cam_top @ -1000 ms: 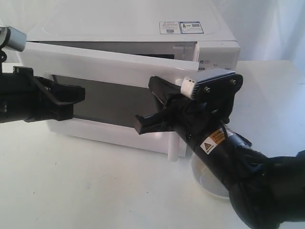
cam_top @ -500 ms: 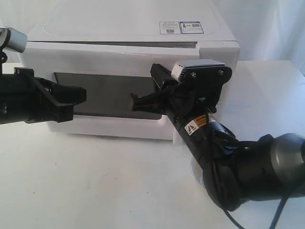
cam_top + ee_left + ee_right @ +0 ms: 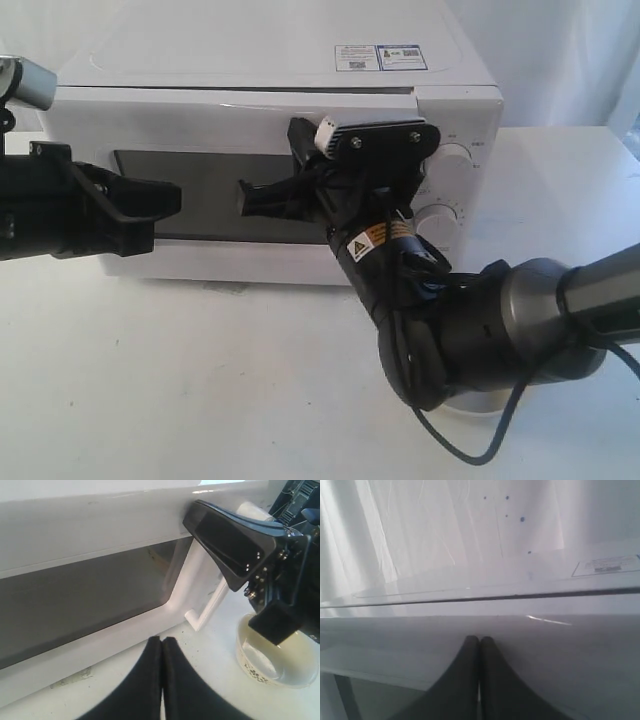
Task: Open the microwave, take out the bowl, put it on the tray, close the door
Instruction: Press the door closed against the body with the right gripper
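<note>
White table (image 3: 200,380) bears the microwave (image 3: 250,50), its door (image 3: 200,125) facing the right fingers (image 3: 464,680) and left fingers (image 3: 145,680), both pairs pressed together.

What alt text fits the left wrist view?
The right gripper, shut, touches the microwave's white door by its bar handle, beside the dark window. A cream bowl sits on the table beyond the handle, partly hidden by that arm. The left gripper, shut, points at the door.
</note>
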`<state>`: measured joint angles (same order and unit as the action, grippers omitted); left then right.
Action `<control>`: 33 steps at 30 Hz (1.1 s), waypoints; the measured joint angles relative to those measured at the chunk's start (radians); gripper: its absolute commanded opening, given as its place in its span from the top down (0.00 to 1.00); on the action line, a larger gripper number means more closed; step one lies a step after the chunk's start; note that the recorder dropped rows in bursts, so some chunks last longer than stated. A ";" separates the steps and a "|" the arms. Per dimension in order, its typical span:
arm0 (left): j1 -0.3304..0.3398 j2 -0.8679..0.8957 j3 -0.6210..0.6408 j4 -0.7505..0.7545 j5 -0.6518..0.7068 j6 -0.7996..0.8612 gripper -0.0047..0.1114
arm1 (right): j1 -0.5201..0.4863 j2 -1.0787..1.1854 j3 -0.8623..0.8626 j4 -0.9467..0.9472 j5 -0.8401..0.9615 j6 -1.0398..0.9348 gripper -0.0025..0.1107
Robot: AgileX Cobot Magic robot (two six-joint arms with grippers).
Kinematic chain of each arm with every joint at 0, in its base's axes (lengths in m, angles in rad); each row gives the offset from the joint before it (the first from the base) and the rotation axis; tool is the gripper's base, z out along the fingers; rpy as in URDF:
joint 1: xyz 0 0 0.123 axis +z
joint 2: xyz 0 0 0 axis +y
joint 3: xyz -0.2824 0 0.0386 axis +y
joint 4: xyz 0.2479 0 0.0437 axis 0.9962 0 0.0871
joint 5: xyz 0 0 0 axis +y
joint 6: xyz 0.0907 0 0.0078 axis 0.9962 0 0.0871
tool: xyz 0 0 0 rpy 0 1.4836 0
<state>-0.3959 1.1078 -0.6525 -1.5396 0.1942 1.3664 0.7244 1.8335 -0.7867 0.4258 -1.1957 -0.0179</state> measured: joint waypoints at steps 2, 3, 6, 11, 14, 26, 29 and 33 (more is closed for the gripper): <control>0.000 0.000 0.000 0.000 0.000 0.000 0.96 | 0.002 0.006 -0.009 0.014 0.000 -0.013 0.98; 0.000 0.000 0.000 0.000 0.000 0.000 0.96 | 0.002 0.008 -0.009 0.014 -0.002 -0.018 0.98; 0.000 0.000 0.000 0.000 0.002 0.000 0.96 | 0.002 0.008 -0.009 0.017 -0.008 -0.023 0.98; 0.000 -0.001 0.000 0.000 0.012 -0.002 0.96 | 0.003 0.012 -0.018 0.037 -0.008 -0.045 0.98; 0.000 -0.001 0.000 0.000 0.015 -0.002 0.96 | 0.003 0.020 -0.034 0.077 -0.008 -0.078 0.98; 0.000 -0.001 0.000 0.000 0.017 -0.002 0.96 | 0.012 0.020 -0.061 0.103 0.024 -0.148 0.98; 0.000 -0.001 0.000 0.000 0.014 -0.002 0.96 | 0.017 0.016 -0.056 0.109 0.025 -0.148 0.98; 0.000 -0.006 0.006 -0.002 0.012 -0.002 0.96 | 0.030 -0.026 -0.019 0.168 0.030 -0.148 0.98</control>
<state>-0.3959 1.1015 -0.6468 -1.5416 0.2059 1.3648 0.7545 1.8071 -0.8053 0.5934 -1.1660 -0.1663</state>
